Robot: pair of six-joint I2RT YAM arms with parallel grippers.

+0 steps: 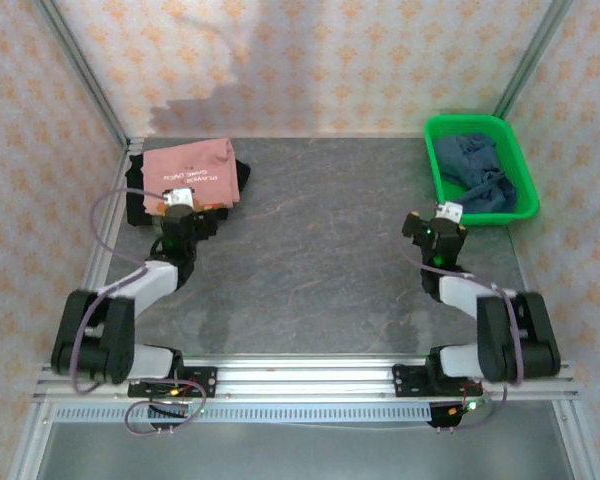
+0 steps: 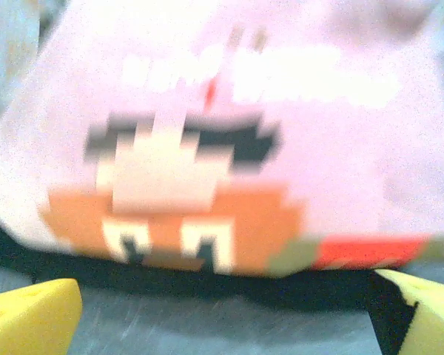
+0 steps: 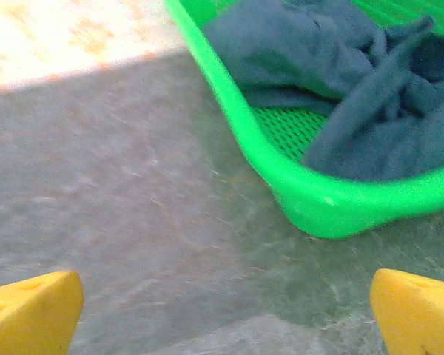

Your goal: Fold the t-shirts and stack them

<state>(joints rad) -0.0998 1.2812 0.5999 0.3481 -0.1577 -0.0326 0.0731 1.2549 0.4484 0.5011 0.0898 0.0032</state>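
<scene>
At the far left of the grey, stone-patterned table [image 1: 320, 260] lies a folded salmon-pink cloth t-shirt [image 1: 192, 172] with small white lettering and a pixel-face print. It rests on top of a black cloth t-shirt [image 1: 138, 190], whose edges stick out at its left, right and near sides. The left gripper [image 1: 177, 198] sits at the near edge of this pile, pointing toward the far side.

From the left wrist, the pink t-shirt [image 2: 229, 133] is blurred. Its print shows an orange, white and dark blocky face under the white text, and a band of the black t-shirt [image 2: 207, 285] runs below it. The yellow fingertips [image 2: 29, 318] of the left gripper [image 2: 222, 329] stand wide apart at the lower corners with only table between them, and they hold nothing.

At the far right stands a bright green plastic mesh basket [image 1: 466, 122] holding a crumpled slate-blue cloth t-shirt [image 1: 475, 170]. The right gripper [image 1: 448, 210] is just beside the basket's near left corner and points toward it.

From the right wrist, the basket's rounded corner [image 3: 333, 207] is close ahead. The blue t-shirt [image 3: 340, 81] is bunched inside against the mesh floor. The yellow fingertips [image 3: 29, 310] of the right gripper [image 3: 226, 322] are spread wide over bare table, empty and apart from the basket.
</scene>
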